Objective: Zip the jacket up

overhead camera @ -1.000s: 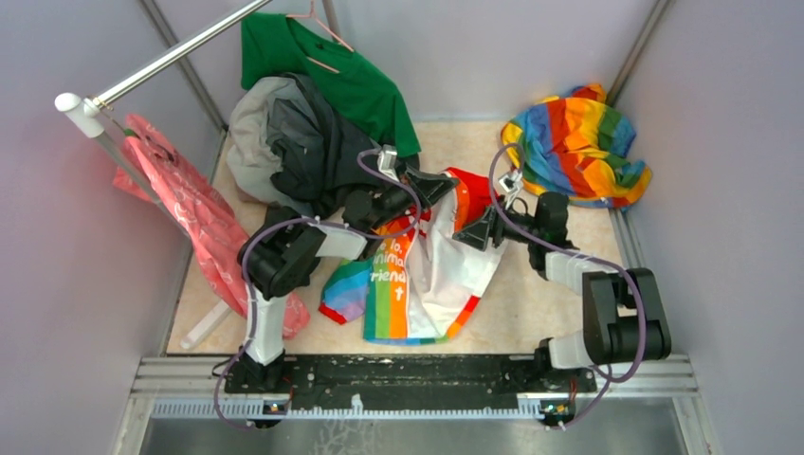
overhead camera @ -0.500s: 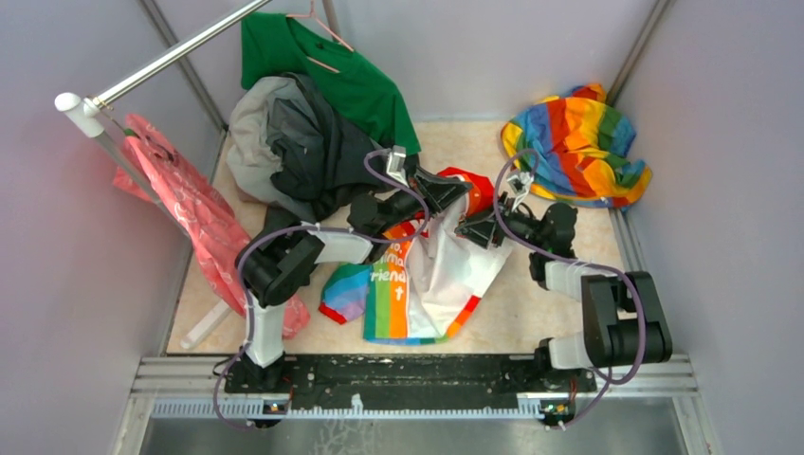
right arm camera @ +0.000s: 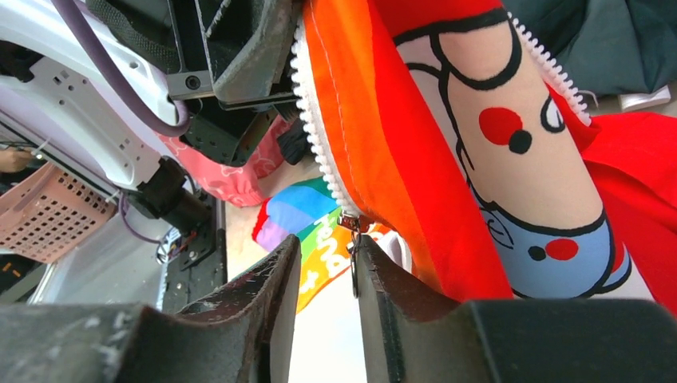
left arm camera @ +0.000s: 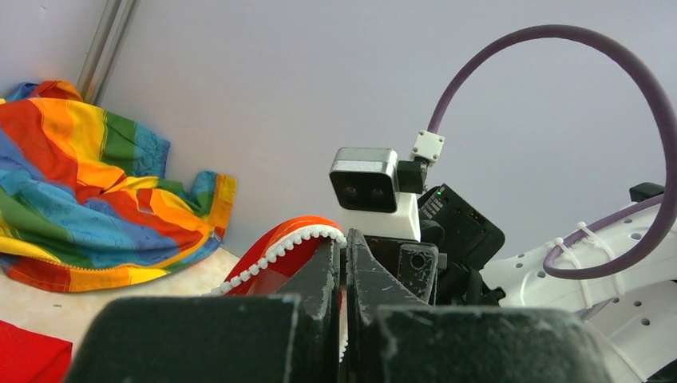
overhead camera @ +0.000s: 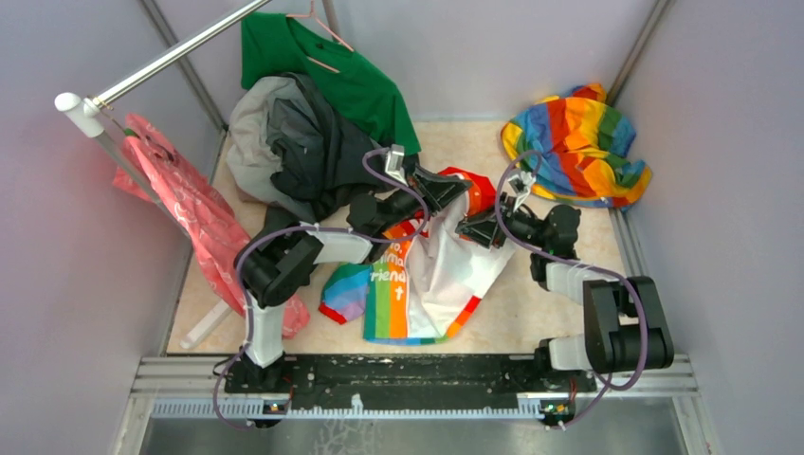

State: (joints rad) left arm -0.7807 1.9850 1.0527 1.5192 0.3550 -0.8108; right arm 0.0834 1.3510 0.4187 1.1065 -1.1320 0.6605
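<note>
The white jacket (overhead camera: 446,275) with rainbow panels lies mid-table, its red hood end lifted. My left gripper (overhead camera: 444,190) is shut on the zipper strip; in the left wrist view its jaws (left arm camera: 345,247) pinch the white-toothed red edge (left arm camera: 279,249). My right gripper (overhead camera: 469,227) sits just right of it, under the raised edge. In the right wrist view the zipper strip (right arm camera: 315,136) runs down to the slider, and the metal pull tab (right arm camera: 354,259) hangs between the right gripper's (right arm camera: 327,249) jaws. The tab lies against one finger (right arm camera: 383,279), with a gap to the other.
An all-rainbow cloth (overhead camera: 576,142) is bunched at the back right corner. A dark grey garment pile (overhead camera: 294,142) and a green shirt (overhead camera: 322,66) on a hanger fill the back left. A pink garment (overhead camera: 190,218) hangs from the metal rail (overhead camera: 161,62).
The right gripper has risen a little at the jacket's zipper and its jaws have narrowed around the pull tab. The left gripper, still shut, shifted the lifted edge slightly right.
</note>
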